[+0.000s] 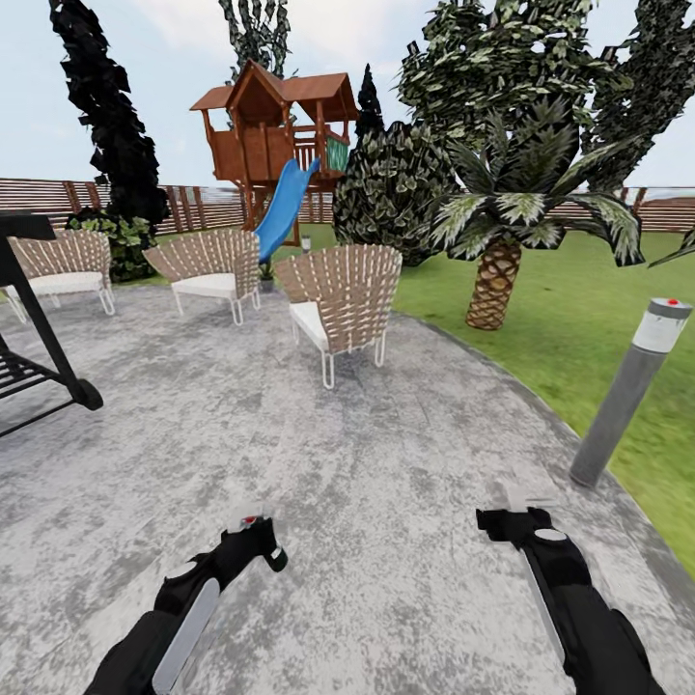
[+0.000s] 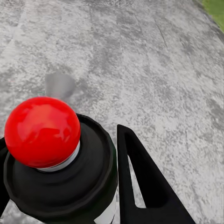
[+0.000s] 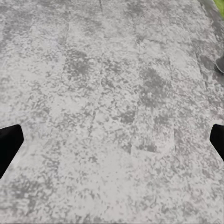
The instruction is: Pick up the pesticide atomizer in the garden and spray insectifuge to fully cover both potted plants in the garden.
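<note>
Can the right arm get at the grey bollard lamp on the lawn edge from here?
Probably not: the open right claw hangs low over the patio, and the bollard lamp stands well beyond it. Nothing blocks the way.

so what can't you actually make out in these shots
- Dark spray bottle with the red-topped head: in the left wrist view its lower body is cut by the picture's edge; small in the head view.
- Right gripper: right wrist view shows just two black fingertips at the edges, apart, over mottled grey paving.
- Black slatted frame: cut by the head view's edge.
</note>
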You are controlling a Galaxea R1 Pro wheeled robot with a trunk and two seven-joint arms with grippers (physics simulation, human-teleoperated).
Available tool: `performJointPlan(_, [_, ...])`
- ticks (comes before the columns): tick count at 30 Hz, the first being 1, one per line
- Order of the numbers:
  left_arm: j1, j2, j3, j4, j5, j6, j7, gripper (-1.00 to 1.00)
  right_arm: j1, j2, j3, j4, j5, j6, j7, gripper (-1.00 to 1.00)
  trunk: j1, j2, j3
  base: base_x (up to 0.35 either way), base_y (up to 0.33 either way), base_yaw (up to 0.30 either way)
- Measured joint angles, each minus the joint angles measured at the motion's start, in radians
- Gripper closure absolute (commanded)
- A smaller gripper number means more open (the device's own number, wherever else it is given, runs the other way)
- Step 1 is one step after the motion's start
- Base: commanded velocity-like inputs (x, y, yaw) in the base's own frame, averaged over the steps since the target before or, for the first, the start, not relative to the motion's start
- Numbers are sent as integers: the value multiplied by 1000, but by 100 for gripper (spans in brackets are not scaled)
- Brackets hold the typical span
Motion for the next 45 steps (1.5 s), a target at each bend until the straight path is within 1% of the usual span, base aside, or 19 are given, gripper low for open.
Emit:
performJointPlan(1, [26,2,103,-46,5,6,-7,100,-126,42,58,155,2,5,-5,-100,0,0,0,321,0,0])
performJointPlan(2, [41,3,157,-70,2,7,-7,100,-212,51,78,174,4,5,-6,-100,0,0,0,321,0,0])
performJointPlan(3, [71,2,211,-120,2,10,-8,100,-268,58,86,230,4,9,-7,-100,0,0,0,321,0,0])
performJointPlan(5, [119,-2,304,-195,4,16,-9,100,-338,84,106,276,-1,12,12,-100,0,0,0,321,0,0])
performJointPlan(6, [130,-6,331,-211,6,19,-10,100,-350,112,122,253,-3,18,29,-100,0,0,0,321,0,0])
performJointPlan(7, [135,-9,345,-218,13,20,-9,100,-356,143,140,210,-1,29,40,-100,0,0,0,321,0,0])
performJointPlan(8, [138,-10,351,-220,27,20,-9,100,-359,171,156,173,0,47,47,-100,0,0,0,321,0,81])
performJointPlan(9, [140,-12,350,-220,43,21,-9,100,-360,188,164,152,0,76,55,-100,0,0,0,321,0,188])
performJointPlan(11, [141,-17,348,-219,64,21,-10,100,-361,202,172,157,2,110,66,-100,0,0,0,321,0,238])
performJointPlan(13, [141,-44,347,-209,70,20,-11,100,-362,205,179,235,9,102,66,-100,0,0,0,321,0,262])
performJointPlan(14, [139,-49,347,-190,69,17,-11,100,-362,205,185,250,11,100,64,-100,0,0,0,321,0,265])
performJointPlan(17, [138,-52,346,-176,69,15,-11,100,-362,205,246,259,13,98,57,-100,0,0,0,321,0,266])
performJointPlan(19, [138,-52,346,-175,69,15,-11,100,-362,205,267,260,15,98,56,-100,0,0,0,321,0,266])
performJointPlan(23, [138,-52,348,-173,69,15,-11,100,-362,205,283,268,15,98,43,-100,0,0,0,322,0,267])
performJointPlan(28, [138,-52,348,-165,70,14,-12,100,-362,205,323,298,15,97,-30,-100,0,0,0,322,0,267])
performJointPlan(35, [138,-52,347,-155,69,13,-12,100,-363,204,325,338,15,97,-45,-100,0,0,0,322,0,267])
performJointPlan(38, [138,-53,347,-155,69,12,-11,100,-365,202,323,419,17,84,-109,-100,0,0,0,322,0,267])
performJointPlan(41, [138,-53,347,-155,68,12,-11,100,-367,201,323,440,15,53,-176,-100,0,0,-2,322,0,266])
performJointPlan(45, [138,-52,347,-155,67,12,-11,100,-367,198,324,443,17,44,-195,-100,0,0,-4,323,0,266])
